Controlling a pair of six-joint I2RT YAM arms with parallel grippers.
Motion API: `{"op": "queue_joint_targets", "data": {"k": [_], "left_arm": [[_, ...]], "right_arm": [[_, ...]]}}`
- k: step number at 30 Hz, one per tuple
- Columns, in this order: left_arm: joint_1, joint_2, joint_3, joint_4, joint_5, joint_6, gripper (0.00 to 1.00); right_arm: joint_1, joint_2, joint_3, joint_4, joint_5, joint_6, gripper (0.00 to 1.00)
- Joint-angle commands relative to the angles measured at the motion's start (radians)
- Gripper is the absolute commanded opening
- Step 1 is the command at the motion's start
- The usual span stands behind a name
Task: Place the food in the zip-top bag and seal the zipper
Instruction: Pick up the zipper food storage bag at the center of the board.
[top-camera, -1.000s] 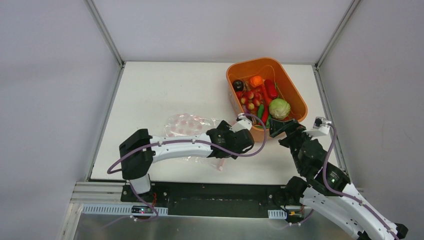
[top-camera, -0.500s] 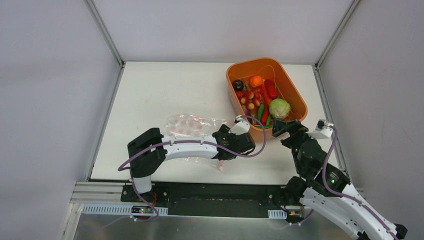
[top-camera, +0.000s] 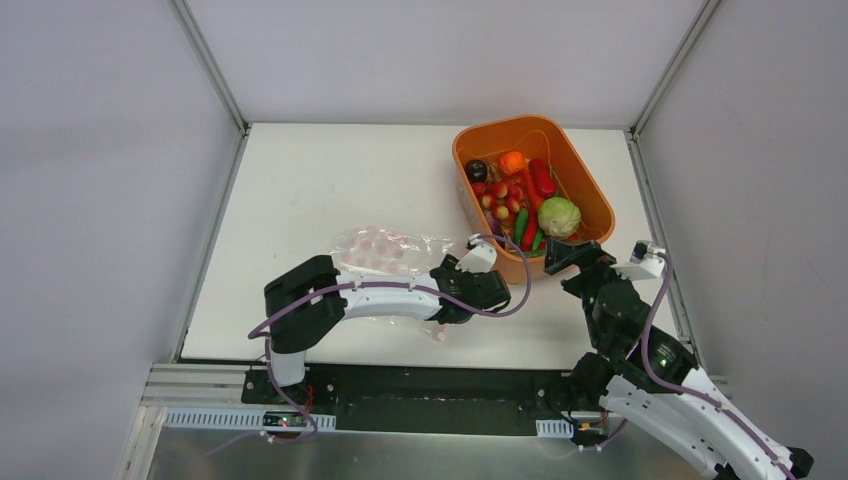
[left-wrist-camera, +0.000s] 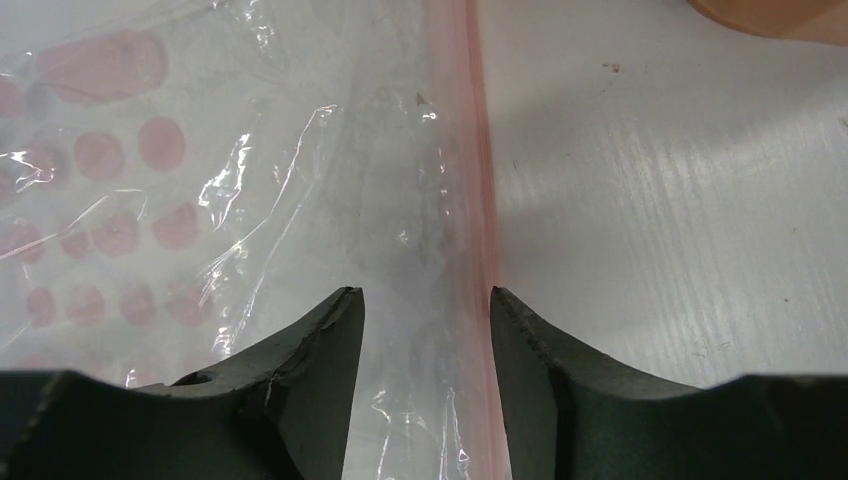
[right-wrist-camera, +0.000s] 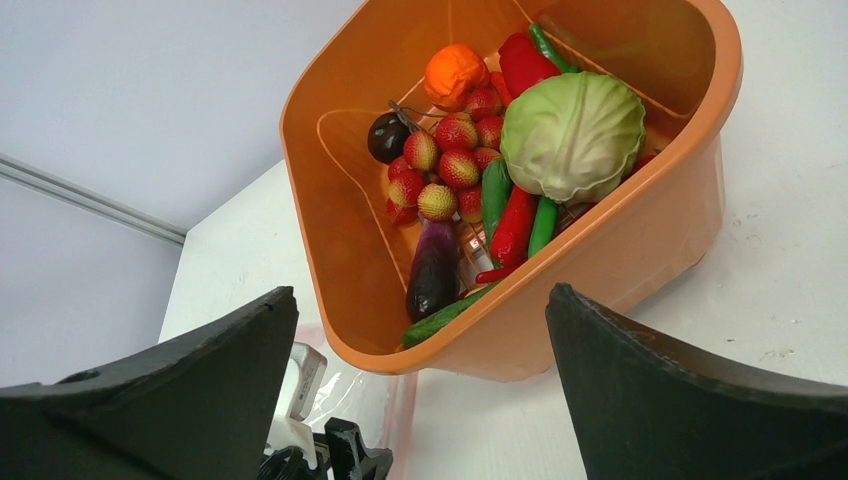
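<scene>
Zip-top bag (top-camera: 385, 255) flat on tabletop (top-camera: 330, 180), zipper (left-wrist-camera: 470, 180) on its 3 o'clock edge. Food (top-camera: 515, 195) all in orange tub (right-wrist-camera: 620, 260), 2 o'clock from bag. Left gripper (left-wrist-camera: 423, 300) spread, straddling the zipper, pinching nothing. Right gripper (right-wrist-camera: 420, 295) spread wide at tub's 5 o'clock, holding nothing.
</scene>
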Motion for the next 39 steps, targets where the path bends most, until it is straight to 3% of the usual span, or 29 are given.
{"op": "queue_joint_targets", "data": {"k": [1, 8, 18, 25, 29, 33, 39], "left_arm": [[-0.004, 0.016, -0.005, -0.008, -0.05, -0.028, 0.49], [-0.004, 0.025, -0.01, -0.001, -0.048, -0.032, 0.48], [-0.004, 0.045, -0.017, 0.0, -0.063, -0.055, 0.35], [-0.004, 0.02, -0.031, -0.007, -0.088, -0.071, 0.13], [-0.005, -0.044, -0.06, -0.009, -0.121, -0.08, 0.0], [-0.006, -0.158, -0.098, -0.033, -0.177, -0.091, 0.0], [-0.005, -0.404, -0.225, 0.046, -0.192, -0.06, 0.0]], "right_arm": [[-0.002, 0.003, -0.006, 0.022, 0.025, 0.011, 0.98], [0.0, 0.024, -0.017, 0.041, 0.014, 0.014, 0.98], [-0.001, 0.031, -0.029, 0.052, 0.031, 0.023, 0.98], [-0.001, 0.042, -0.032, 0.057, 0.03, 0.023, 0.98], [-0.002, 0.046, -0.029, 0.058, 0.017, 0.023, 0.99], [-0.001, 0.058, -0.01, 0.057, -0.031, 0.014, 0.99], [-0.001, 0.12, 0.032, 0.106, -0.236, -0.008, 0.95]]}}
